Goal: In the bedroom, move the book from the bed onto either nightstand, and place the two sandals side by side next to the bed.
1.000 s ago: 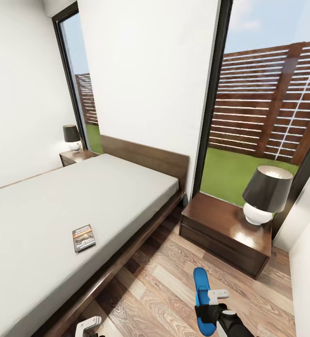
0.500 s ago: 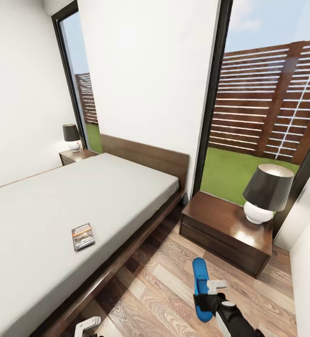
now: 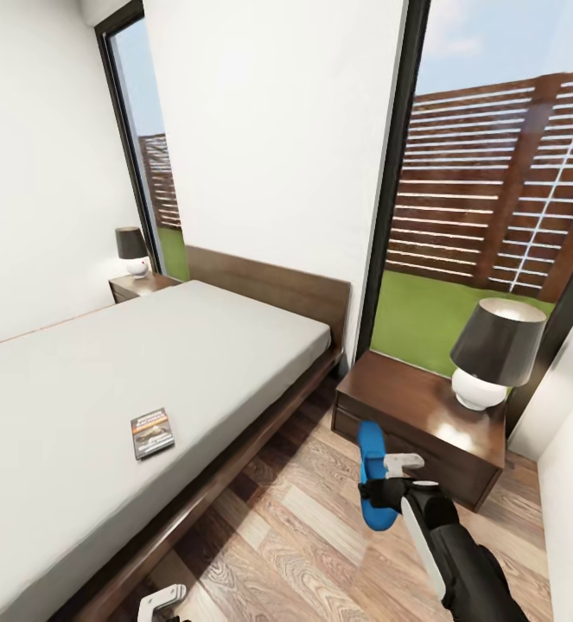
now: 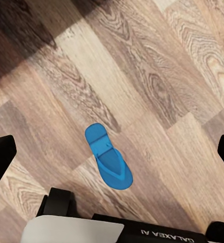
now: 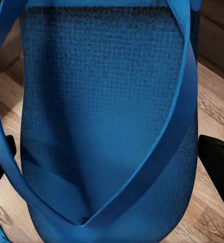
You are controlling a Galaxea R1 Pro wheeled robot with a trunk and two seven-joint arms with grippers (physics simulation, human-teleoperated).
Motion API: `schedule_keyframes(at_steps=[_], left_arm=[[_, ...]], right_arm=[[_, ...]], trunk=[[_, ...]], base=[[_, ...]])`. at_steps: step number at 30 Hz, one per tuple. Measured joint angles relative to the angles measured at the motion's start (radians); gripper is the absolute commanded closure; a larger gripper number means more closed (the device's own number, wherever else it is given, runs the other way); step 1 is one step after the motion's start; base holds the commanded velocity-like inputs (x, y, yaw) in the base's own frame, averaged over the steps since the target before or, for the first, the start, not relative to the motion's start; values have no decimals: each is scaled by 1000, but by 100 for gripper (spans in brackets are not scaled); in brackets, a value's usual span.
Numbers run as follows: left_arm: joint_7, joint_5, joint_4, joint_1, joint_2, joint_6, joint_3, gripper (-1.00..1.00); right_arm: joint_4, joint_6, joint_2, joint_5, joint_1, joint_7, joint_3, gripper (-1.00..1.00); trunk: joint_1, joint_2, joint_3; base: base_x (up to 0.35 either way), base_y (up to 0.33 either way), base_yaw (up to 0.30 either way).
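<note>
The book, dark with an orange band, lies flat on the bed's grey mattress near its floor-side edge. My right gripper is shut on one blue sandal, held above the wood floor in front of the near nightstand. In the right wrist view that sandal hangs between the dark fingers. The other sandal lies flat on the floor planks below my left gripper, whose dark fingers stand wide apart, open and empty. The left gripper sits low beside the bed frame.
A black-shaded lamp stands on the near nightstand's right part. A second nightstand with a small lamp is beyond the bed's far side. Tall windows flank the headboard. A white wall closes in on the right.
My right arm has carried the blue sandal up and forward, from low over the floor to just in front of the near nightstand. The book and the left gripper have stayed put.
</note>
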Motion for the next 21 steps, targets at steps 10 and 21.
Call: schedule_keyframes(at_steps=[10, 21], left_arm=[[0, 0, 0, 0, -1, -1, -1, -100], [0, 0, -1, 0, 1, 0, 0, -100]], right_arm=[[-77, 75, 1, -1, -3, -1, 0, 100], [-73, 75, -4, -5, -3, 5, 0, 100]], trunk=[[38, -70, -31], [73, -133, -60]], base=[[0, 0, 0], [0, 0, 0]])
